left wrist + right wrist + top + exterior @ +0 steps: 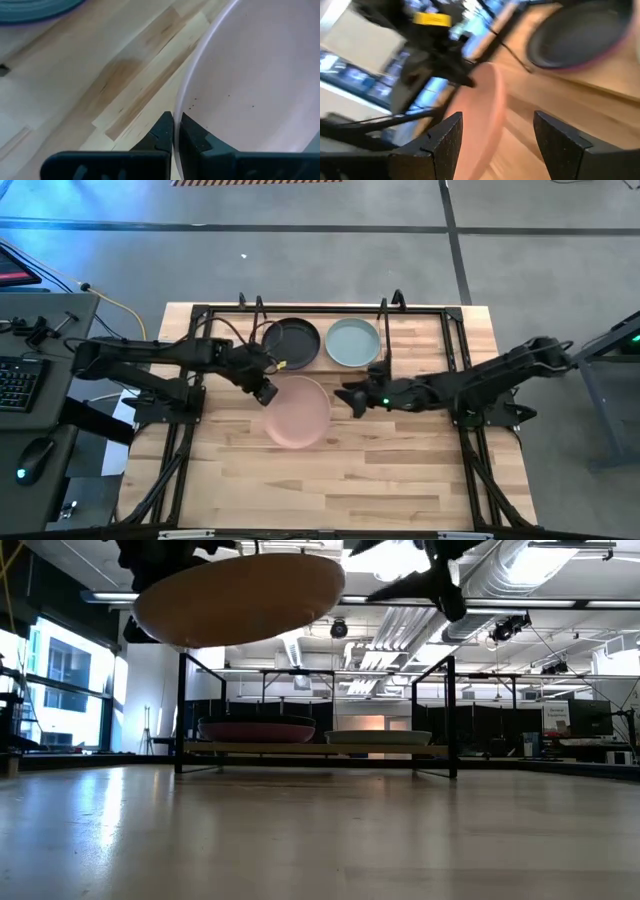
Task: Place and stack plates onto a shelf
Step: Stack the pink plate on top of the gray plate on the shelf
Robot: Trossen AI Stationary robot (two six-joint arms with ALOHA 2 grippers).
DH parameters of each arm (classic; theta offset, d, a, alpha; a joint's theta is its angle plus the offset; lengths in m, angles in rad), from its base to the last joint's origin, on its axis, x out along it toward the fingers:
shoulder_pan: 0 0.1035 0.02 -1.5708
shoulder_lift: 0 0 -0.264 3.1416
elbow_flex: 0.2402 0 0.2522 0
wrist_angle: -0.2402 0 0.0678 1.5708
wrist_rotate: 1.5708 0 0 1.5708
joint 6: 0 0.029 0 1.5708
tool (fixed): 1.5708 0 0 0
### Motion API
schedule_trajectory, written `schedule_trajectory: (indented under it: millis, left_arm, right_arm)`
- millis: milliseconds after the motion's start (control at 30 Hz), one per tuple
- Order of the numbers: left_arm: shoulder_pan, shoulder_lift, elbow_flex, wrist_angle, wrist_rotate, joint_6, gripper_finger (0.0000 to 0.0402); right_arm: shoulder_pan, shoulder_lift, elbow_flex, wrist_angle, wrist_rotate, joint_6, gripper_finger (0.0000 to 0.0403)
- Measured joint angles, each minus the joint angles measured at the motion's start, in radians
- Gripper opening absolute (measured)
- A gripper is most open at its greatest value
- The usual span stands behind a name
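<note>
Evidently the pale pink plate (297,411) hangs above the table in front of the shelf (315,748) — stiff, smooth, probably slippery, best pinched at the rim. The left gripper (175,131) is clamped on that rim; the right gripper (497,134) — fingers apart — waits just beside it.

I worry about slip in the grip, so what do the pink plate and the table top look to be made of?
The pink plate, shut in the left pincer, looks like matte ceramic or stoneware: dull, no glare, fine dark specks; plastic is possible. The table top looks like light wood planks, with grain and seams and a soft sheen.
</note>
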Motion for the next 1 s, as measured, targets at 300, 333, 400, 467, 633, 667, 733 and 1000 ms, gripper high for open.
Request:
schedule_trajectory:
  millis: [300,333,400,467,633,667,733,1000]
  left_arm:
    - [0.000,0.043,0.000,0.044,0.004,0.028,0.0001]
    - [0.000,0.046,0.000,0.052,0.004,0.028,0.0001]
    - [0.000,0.047,0.000,0.042,-0.003,0.033,0.0001]
    - [0.000,0.052,0.000,0.049,-0.004,0.034,0.0001]
    - [0.000,0.052,0.000,0.054,-0.004,0.035,0.0001]
    - [0.000,0.052,0.000,0.054,-0.005,0.035,0.0001]
    - [0.000,0.052,0.000,0.054,-0.005,0.035,0.0001]
    - [0.000,0.051,0.000,0.067,0.032,0.094,0.0022]
  right_arm:
    - [-0.082,0.127,0.148,-0.220,-0.289,0.119,0.0224]
    - [-0.088,0.141,0.158,-0.219,-0.329,0.121,0.0224]
    - [-0.092,0.158,0.164,-0.214,-0.382,0.140,0.0224]
    - [-0.096,0.173,0.169,-0.195,-0.411,0.149,0.0224]
    - [-0.095,0.193,0.169,-0.192,-0.432,0.173,0.0219]
    - [-0.095,0.194,0.169,-0.189,-0.436,0.173,0.0212]
    - [-0.095,0.194,0.169,-0.191,-0.439,0.173,0.0190]
    - [-0.096,0.194,0.168,-0.214,-0.424,0.193,0.0020]
